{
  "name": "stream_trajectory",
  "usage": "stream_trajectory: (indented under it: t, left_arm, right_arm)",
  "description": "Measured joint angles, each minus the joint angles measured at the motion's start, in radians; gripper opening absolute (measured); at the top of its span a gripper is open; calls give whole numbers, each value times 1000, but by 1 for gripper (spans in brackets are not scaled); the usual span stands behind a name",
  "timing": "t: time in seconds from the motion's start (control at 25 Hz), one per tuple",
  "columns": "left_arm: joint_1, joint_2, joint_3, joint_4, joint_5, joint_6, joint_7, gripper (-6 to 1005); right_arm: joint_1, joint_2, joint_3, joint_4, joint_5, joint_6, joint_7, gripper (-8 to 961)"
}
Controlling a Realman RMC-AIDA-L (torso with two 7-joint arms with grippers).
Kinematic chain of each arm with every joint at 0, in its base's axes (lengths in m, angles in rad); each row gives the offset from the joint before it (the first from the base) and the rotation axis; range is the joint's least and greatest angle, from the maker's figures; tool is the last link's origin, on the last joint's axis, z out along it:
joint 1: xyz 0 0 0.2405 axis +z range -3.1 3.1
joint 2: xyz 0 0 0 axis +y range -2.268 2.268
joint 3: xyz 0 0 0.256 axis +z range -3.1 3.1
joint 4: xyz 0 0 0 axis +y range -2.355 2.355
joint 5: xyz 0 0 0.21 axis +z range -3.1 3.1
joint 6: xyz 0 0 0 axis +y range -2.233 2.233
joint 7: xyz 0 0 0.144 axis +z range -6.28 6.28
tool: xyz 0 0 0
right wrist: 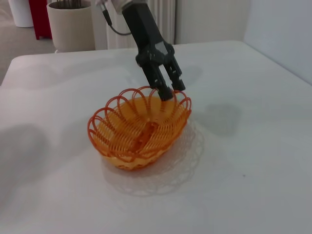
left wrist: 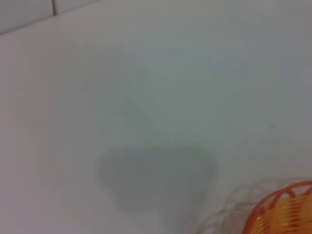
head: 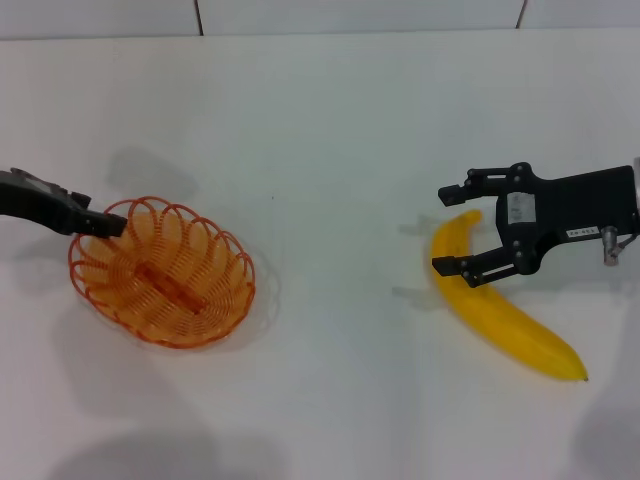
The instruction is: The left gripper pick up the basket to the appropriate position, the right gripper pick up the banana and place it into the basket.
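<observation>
Basket (head: 162, 272) of orange looped wire sits on the left part of the white counter (head: 330, 150), its long axis running from far-left to near-right in the head view; it is oval and shallow with a scalloped rim. From the right wrist view it appears tilted, the far end of its rim raised and the near end low against the counter, with a lacy shadow spread beneath and beside it. A corner of the same orange rim shows at the edge of the left wrist view, to the right of a soft dark shadow on the counter.

Well apart from it, on the right part of the counter, lies the banana (head: 500, 305), bright yellow and curved, one end pointing away from the robot and the other tapering toward the near right.

Coming in from the left edge, the left gripper (head: 108, 226) meets the basket at the far-left end of its rim. In the right wrist view its two black fingers (right wrist: 165, 92) are spread apart at the wire loops there, not pinching the rim.

Reaching in from the right edge, the right gripper (head: 450, 229) is over the upper end of the banana with its fingers spread wide, one beyond the fruit's tip and the other over the fruit, holding nothing; whether the fingertips touch the peel cannot be told.
</observation>
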Motion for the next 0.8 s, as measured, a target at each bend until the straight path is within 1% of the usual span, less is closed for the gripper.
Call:
stream_trajectory:
  t: [0.24,0.68,0.8]
  left_arm:
    - [-13,-14,0,-20,14,-29,7,678]
    - [-22,-20,14,-41,15,-37,11,680]
    - [-27,-20,23,-54,16,-40,11,664]
  right_arm:
    - [2,0,0,2,-3,-6,1,904]
    - [8,0,0,2,-4,-8,3,904]
    - [8,0,0,2,-4,-8,3,904]
